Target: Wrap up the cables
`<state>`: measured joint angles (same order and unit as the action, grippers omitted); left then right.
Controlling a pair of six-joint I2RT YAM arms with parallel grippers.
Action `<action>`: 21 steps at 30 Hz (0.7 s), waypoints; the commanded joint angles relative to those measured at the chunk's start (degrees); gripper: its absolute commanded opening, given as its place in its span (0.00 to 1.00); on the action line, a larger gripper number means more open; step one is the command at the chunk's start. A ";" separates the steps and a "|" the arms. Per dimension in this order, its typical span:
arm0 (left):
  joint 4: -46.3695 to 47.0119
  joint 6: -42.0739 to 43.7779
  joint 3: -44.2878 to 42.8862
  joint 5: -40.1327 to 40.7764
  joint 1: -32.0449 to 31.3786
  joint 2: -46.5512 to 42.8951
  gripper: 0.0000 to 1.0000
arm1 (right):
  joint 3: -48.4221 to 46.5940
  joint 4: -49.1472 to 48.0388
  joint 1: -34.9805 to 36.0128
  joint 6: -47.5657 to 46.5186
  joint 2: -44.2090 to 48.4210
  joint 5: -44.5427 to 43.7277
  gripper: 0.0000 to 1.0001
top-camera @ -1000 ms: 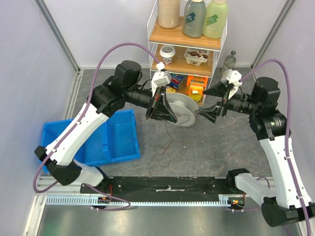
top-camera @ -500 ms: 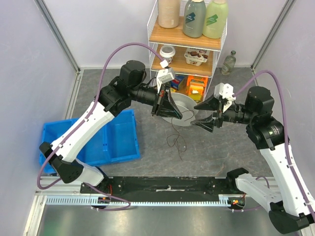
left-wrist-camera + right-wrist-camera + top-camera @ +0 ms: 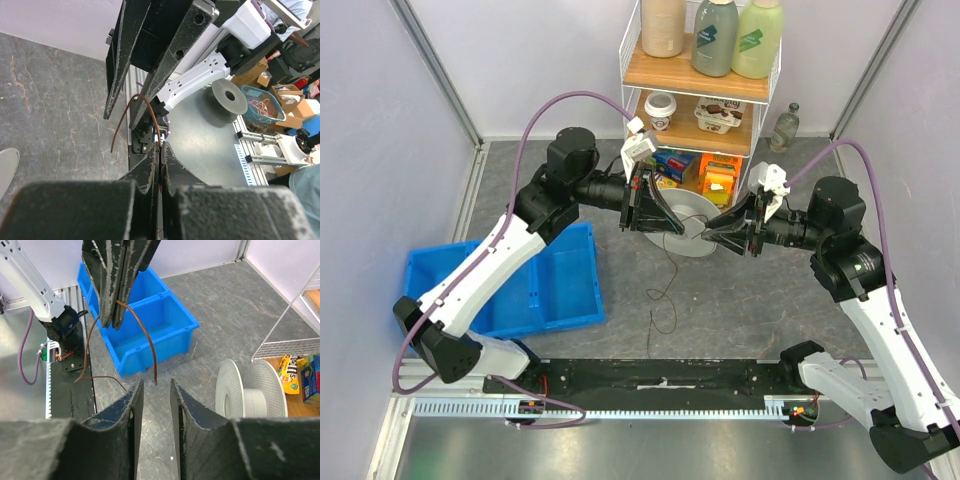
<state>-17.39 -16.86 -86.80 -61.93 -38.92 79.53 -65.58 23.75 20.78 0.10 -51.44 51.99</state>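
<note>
The cable [image 3: 663, 290] is a thin dark wire. My left gripper [image 3: 678, 231] is shut on it above the white spool [image 3: 688, 203]. From there it hangs to loose loops on the floor. In the left wrist view the cable [image 3: 142, 99] arcs out of the left gripper [image 3: 160, 146] and its free end curls down. My right gripper [image 3: 710, 237] faces the left one tip to tip. In the right wrist view the cable's [image 3: 145, 332] free end hangs at the mouth of the right gripper [image 3: 156, 384]. Its jaws stand apart, not touching the wire.
A blue bin [image 3: 545, 285] sits on the left, under the left arm. A wire shelf [image 3: 705, 90] with bottles and snack packs stands at the back, with a small bottle [image 3: 786, 125] beside it. A black base plate [image 3: 660, 375] runs along the near edge.
My right gripper has moved left up to the left gripper, and its jaws have narrowed from wide apart. The left gripper stays shut on the cable, and the hanging loops have swung.
</note>
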 commanded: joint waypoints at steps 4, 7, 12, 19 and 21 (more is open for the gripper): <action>11.05 -7.65 4.45 -3.54 0.68 -4.46 0.02 | 0.89 -7.29 0.14 6.83 0.37 -1.01 0.35; 16.92 -11.16 6.90 -3.90 1.21 -5.96 0.02 | 2.91 -12.92 0.06 11.14 0.81 -1.10 0.48; 28.71 -20.04 10.95 -3.63 2.79 -7.02 0.02 | 7.48 -23.29 0.23 16.77 2.75 0.22 0.48; 35.04 -25.32 13.76 -3.46 3.32 -7.11 0.02 | 7.84 -28.23 0.93 20.20 2.22 -0.04 0.45; 36.54 -26.64 14.29 -3.28 3.76 -7.02 0.02 | 7.58 -28.32 1.46 20.12 1.87 -0.22 0.44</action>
<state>11.68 -37.41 -73.58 -64.23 -35.79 73.82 -57.54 0.71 21.26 17.65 -49.58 51.59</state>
